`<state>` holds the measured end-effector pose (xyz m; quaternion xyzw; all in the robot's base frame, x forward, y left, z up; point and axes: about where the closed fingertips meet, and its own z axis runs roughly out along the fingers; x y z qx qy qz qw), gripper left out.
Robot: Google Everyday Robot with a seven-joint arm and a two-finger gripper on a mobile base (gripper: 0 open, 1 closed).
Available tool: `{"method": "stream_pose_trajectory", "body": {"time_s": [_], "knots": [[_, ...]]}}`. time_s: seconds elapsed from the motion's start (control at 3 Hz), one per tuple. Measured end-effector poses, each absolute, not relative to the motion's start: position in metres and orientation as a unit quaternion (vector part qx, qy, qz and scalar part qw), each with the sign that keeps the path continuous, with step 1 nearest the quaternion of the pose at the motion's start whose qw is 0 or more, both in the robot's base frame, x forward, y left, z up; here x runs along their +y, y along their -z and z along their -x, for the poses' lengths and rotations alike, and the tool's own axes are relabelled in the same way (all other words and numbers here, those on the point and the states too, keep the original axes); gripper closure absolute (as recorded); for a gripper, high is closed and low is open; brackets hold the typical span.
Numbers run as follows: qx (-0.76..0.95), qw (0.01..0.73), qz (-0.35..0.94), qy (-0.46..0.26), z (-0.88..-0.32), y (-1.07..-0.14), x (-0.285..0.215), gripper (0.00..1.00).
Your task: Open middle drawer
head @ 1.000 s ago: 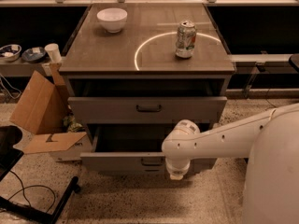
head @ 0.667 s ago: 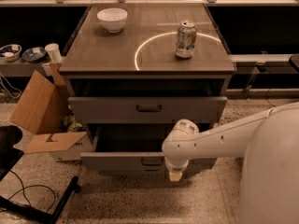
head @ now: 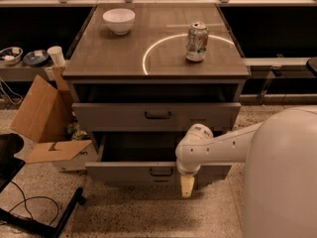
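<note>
Since 1 s ago the gripper [head: 187, 186] has sunk a touch lower. Nothing else has shifted: drawers, can & bowl sit as before. Gripper hangs pointing down in front of the middle drawer [head: 124, 173], just R of its small dark handle [head: 162, 171], tip below the front's bottom edge. Can't tell how far open it is, but it has hold of nothing. White arm [head: 223, 145] reaches in from the robot body [head: 282, 177] at lower R. Middle drawer is pulled well out of the cabinet [head: 109, 53]; its inside is in shadow, contents can't be told. Above it the taller-fronted drawer [head: 109, 117] w/ bigger handle [head: 158, 115] is out a little, w/ a dark gap betw. it & the cabinet top. On top: white bowl [head: 119, 20] back L, contents not visible. Soda can [head: 197, 42] stands upright at R inside a pale ring [head: 145, 58], away from the edges. L of cabinet: cardboard box [head: 39, 110], flaps open, contents unclear. Behind it is a low shelf [head: 20, 73] w/ a pale small bowl [head: 11, 54], a bluish small bowl [head: 35, 57] & a white cup [head: 56, 56]. Room: bare speckled floor [head: 133, 214] lies in front of the middle drawer & runs L to a black stand leg [head: 67, 213] & cable [head: 29, 202]. The R side is taken up by the robot body. Count: 2 drawer fronts in view, 2 handles, 1 can, 3 bowls, 1 cup, 1 box, 1 gripper.
</note>
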<state>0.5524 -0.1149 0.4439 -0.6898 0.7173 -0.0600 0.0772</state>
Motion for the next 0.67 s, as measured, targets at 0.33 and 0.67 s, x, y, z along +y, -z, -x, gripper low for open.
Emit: {"method": "stream_pose_trajectory", "body": {"time_s": [0.33,0.67], "knots": [[0.722,0.058,0.689,0.036,-0.5745,-0.414,-0.1173,0.0],[0.722,0.057,0.688,0.037,-0.5737,-0.4141,-0.1177,0.0]]}}
